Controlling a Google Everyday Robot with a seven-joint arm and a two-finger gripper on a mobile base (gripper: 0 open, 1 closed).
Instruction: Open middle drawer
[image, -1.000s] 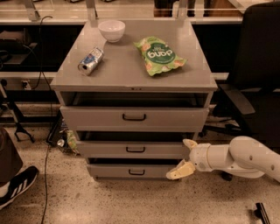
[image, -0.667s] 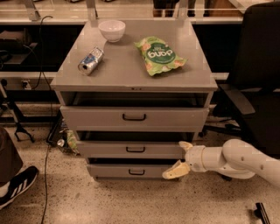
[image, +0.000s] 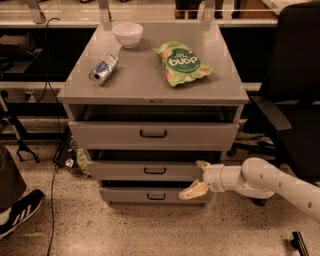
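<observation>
My gripper (image: 198, 177) hangs low in front of the cabinet with its two pale fingers spread apart, holding nothing. The upper finger lies against the right end of the middle drawer (image: 120, 170) and the lower one dips in front of the bottom drawer (image: 125, 195). The middle drawer lies immediately to the left of my gripper and at the same height. The top drawer (image: 110, 135) is above it.

I judge this drawer to be a stiff, rigid box that runs straight out on slides. It is not fragile, and its weight depends on contents I cannot see. The flat front is smooth and would likely slip under my fingers, so it gives me nothing to pinch. The handle (image: 154, 171) is the place to take hold, a small dark bar at the centre of the front, to the left of my gripper and level with it. A grip there should pull squarely. Pulling from the right end, where I am now, could skew the drawer on its slides.

The drawer has a wide, plain grey front, narrower than the drawer above and wider than the one below. A dark gap runs along its top edge. I cannot tell whether it is already slightly out.
</observation>
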